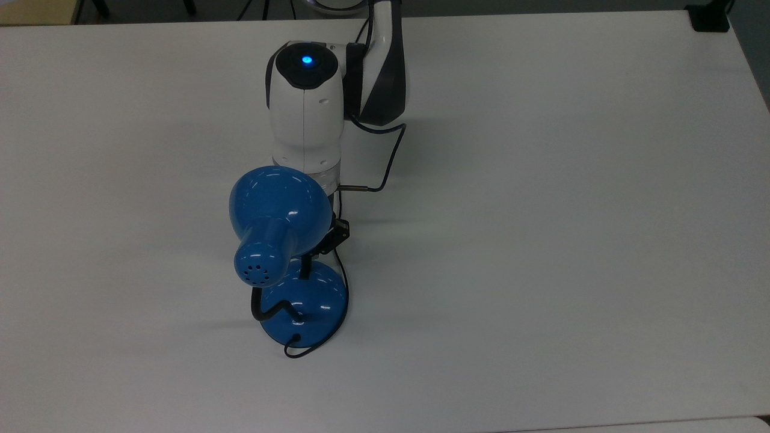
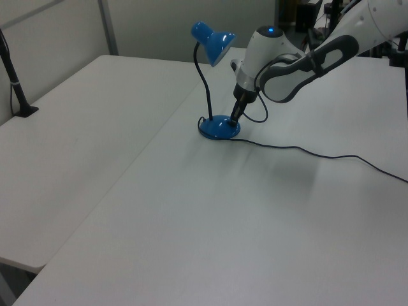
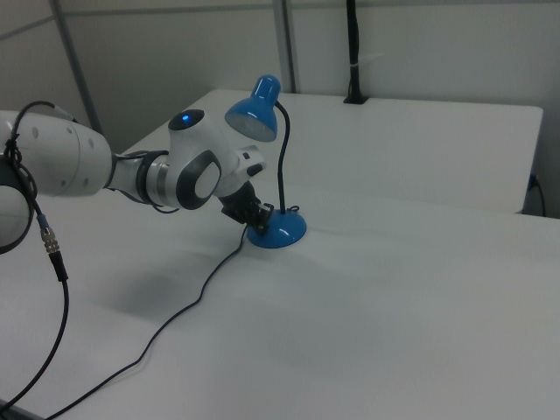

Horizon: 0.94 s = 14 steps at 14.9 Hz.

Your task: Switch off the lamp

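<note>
I see the lamp (image 1: 283,252) standing on the white table (image 1: 571,210), left of centre in the top view. Its bell-shaped shade (image 1: 274,213) sits above the round blue base (image 1: 313,307), joined by the black bendy neck (image 2: 204,83). No glow shows at the shade's mouth in the left view or the right view, and no bright patch lies on the table around the base.

My gripper (image 2: 234,118) is down at the base, on the side nearest the arm: middle of the left view, just right of the base's dome. In the top view the black fingertip (image 1: 305,267) meets the upper edge of the base, partly hidden under the shade. In the right view the gripper (image 3: 255,217) touches the left side of the base (image 3: 278,229). Fingers look pressed together into one narrow tip, with nothing pinched between them.

The white wrist housing (image 1: 305,108) with its blue indicator light lies in the upper middle of the top view. The thin black cord (image 2: 319,153) runs from the base toward the right edge of the left view.
</note>
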Motion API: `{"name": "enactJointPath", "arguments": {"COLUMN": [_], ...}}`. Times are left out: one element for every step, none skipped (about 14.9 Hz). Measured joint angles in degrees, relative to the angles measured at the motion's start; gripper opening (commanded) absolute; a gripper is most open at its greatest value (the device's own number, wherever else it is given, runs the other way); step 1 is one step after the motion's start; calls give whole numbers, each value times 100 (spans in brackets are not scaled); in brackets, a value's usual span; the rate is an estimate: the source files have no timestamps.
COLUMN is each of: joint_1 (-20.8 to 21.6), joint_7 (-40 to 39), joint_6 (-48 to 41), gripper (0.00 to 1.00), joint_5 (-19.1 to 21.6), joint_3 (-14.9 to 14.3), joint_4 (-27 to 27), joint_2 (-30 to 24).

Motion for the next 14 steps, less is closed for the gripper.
{"name": "enactJointPath", "arguments": {"joint_1": [11,43,75,101,99,92,72,39,3,-19,-21,-21,-28,-66], "joint_7": [0,0,11,42,52,54,54,54,54,54,54,54,54,54], "joint_6": [0,-120,-398,-1024,-1747,-2289,-3066,-3705,-4265,-4841,-5148,-5462,-5619,-5779], "gripper": [0,4,6,13,23,56,100,100,100,100,100,100,100,100], "joint_5": [-3,-3,-3,-3,-3,-3,-3,-3,-3,-3,-3,-3,-3,-4], "joint_3": [-1,0,1,0,-8,-22,-48,-62,-63,-64,-64,-63,-63,-63], "joint_4": [-10,-53,-78,-72,-61,-60,-61,-67,-70,-82,-88,-86,-78,-41], "joint_2": [-4,-36,-84,-254,-569,-861,-1331,-1747,-2076,-2439,-2656,-2906,-3032,-3127]}}
